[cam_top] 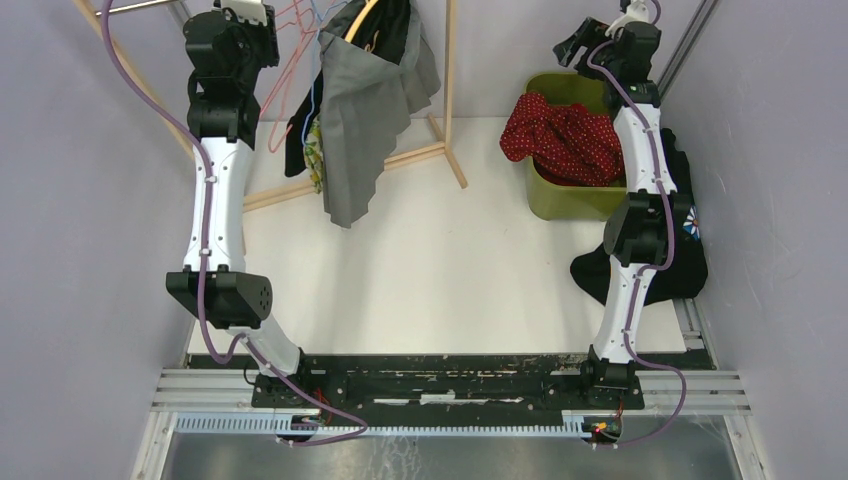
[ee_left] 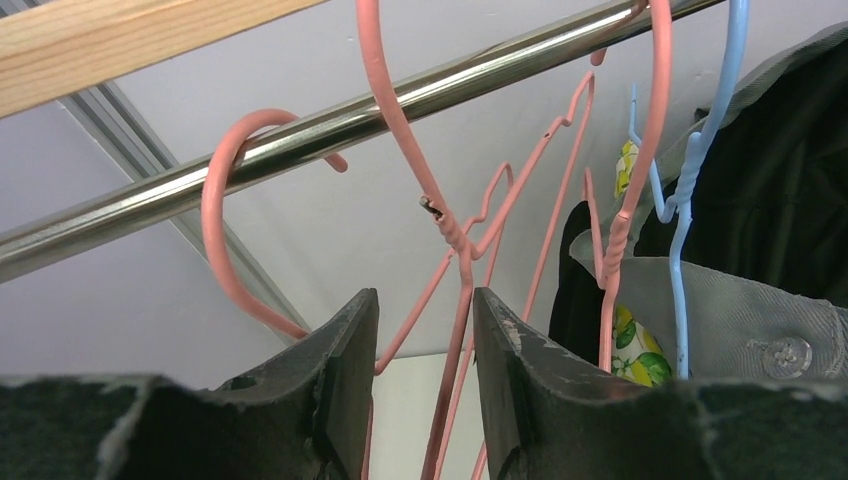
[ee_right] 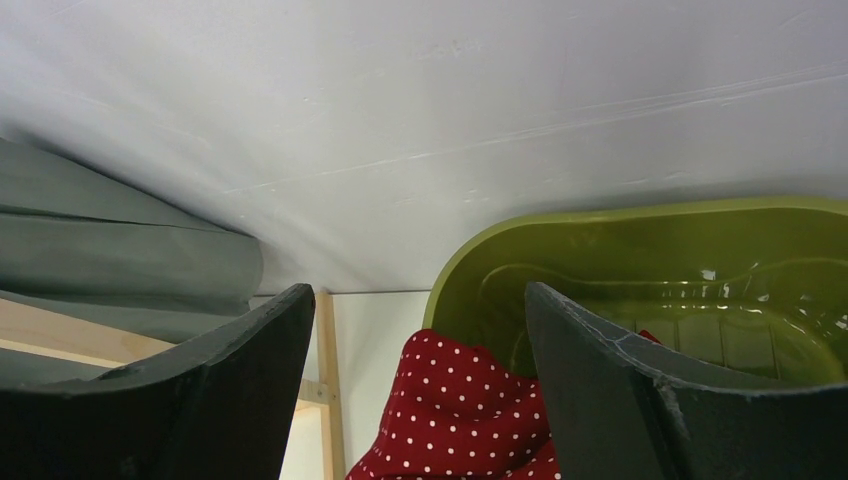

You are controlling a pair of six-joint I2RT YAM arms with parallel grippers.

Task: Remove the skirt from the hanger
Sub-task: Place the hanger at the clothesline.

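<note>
From above, the left claw (cam_top: 245,13) is raised to the rail at the back left of the worktop (cam_top: 450,270), just beside a bunch of pink hangers (cam_top: 290,45). The grey skirt (cam_top: 355,120) hangs just to the right of them, its hem dangling above the worktop. The right claw (cam_top: 582,42) is up over the far rim of a green bin (cam_top: 570,200), well apart from the skirt, and red dotted cloth (cam_top: 562,135) spills over the bin. At the left wrist, the left claw (ee_left: 425,330) is parted only narrowly. The twisted neck of one of the pink hangers (ee_left: 462,262) runs through the gap, and neither finger visibly presses on it. The skirt (ee_left: 740,310) sits to the right of the claw, its buttoned waistband under a blue hanger (ee_left: 690,200), all hung from a metal rail (ee_left: 400,100). At the right wrist, the right claw (ee_right: 418,300) gapes wide and holds nothing. The bin (ee_right: 700,250) and the red dotted cloth (ee_right: 460,410) lie ahead, and the skirt (ee_right: 120,260) shows as grey folds at the far left.
</note>
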